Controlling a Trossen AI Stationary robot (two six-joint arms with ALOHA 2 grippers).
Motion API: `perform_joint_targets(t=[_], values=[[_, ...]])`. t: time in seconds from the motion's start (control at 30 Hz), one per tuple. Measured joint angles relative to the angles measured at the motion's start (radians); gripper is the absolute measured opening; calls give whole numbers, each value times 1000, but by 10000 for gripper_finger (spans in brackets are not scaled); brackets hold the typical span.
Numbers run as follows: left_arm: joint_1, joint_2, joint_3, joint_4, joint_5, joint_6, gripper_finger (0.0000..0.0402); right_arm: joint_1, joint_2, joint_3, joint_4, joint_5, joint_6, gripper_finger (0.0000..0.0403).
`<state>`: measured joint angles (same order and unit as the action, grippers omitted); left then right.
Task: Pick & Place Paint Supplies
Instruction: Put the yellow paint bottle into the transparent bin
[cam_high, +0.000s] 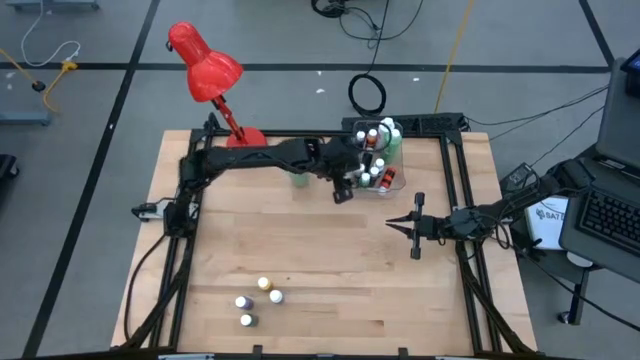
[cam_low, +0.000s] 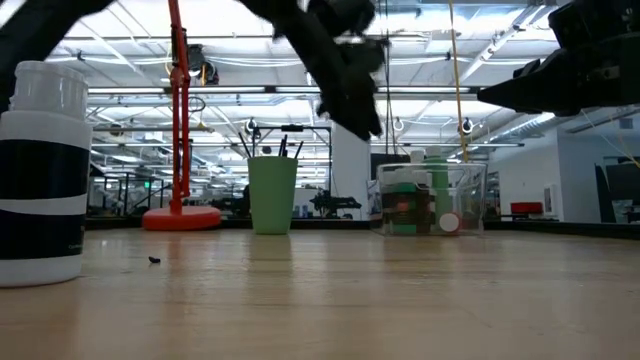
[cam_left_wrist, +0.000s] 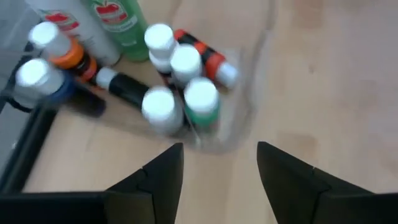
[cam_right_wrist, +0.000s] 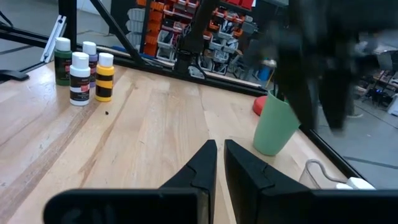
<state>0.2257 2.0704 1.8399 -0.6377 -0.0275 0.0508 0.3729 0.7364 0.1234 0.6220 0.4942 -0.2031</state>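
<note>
Several tiny white-capped paint bottles (cam_left_wrist: 180, 81) lie and stand in the clear bin (cam_high: 392, 180) at the table's far side, beside a tall green bottle (cam_left_wrist: 118, 25) and a tall white one (cam_left_wrist: 62, 18). My left gripper (cam_left_wrist: 221, 168) is open and empty, above the bin's near-left edge (cam_high: 343, 190). Several more small bottles (cam_high: 262, 300) stand upright on the table near its front edge; they also show in the right wrist view (cam_right_wrist: 81, 71). My right gripper (cam_high: 392, 223) is shut and empty above the table's right half. Dark-handled brushes (cam_low: 285, 148) stand in the green cup (cam_low: 272, 195).
A red desk lamp (cam_high: 205, 65) stands at the far left of the table. The green cup (cam_right_wrist: 273, 127) stands left of the bin, mostly under my left arm in the high view. One black-and-white bottle (cam_low: 40, 170) stands close to the low camera. Bare wood (cam_high: 330, 260) lies mid-table.
</note>
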Motion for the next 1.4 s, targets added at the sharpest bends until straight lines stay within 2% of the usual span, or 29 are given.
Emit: perform_joint_targets(t=[0.13,0.3,0.43,0.53,0.63,0.73,0.87,0.97,1.1,1.4], values=[[-29,-147,1,-192,0,28,206,0,0,0,-2,0,0,25],[-117,-356,3,-516,9,71,207,0,0,0,-6,0,0,25],[-228,-492,-66,-687,43,-7,207,0,0,0,-6,1,7,25],[-345,-603,-220,-654,79,-80,207,0,0,0,-6,1,8,25],[-474,-691,-405,-548,105,-139,207,0,0,0,-5,1,28,25],[-594,-747,-578,-393,70,-217,207,0,0,0,-3,1,38,25],[-711,-763,-729,-263,6,-281,207,0,0,0,2,2,42,25],[-748,-757,-777,-178,5,-299,207,0,0,0,7,2,42,25],[-754,-746,-780,-146,1,-293,213,0,0,0,8,2,42,25],[-763,-678,-827,-36,11,-271,257,0,0,0,-8,2,42,25]])
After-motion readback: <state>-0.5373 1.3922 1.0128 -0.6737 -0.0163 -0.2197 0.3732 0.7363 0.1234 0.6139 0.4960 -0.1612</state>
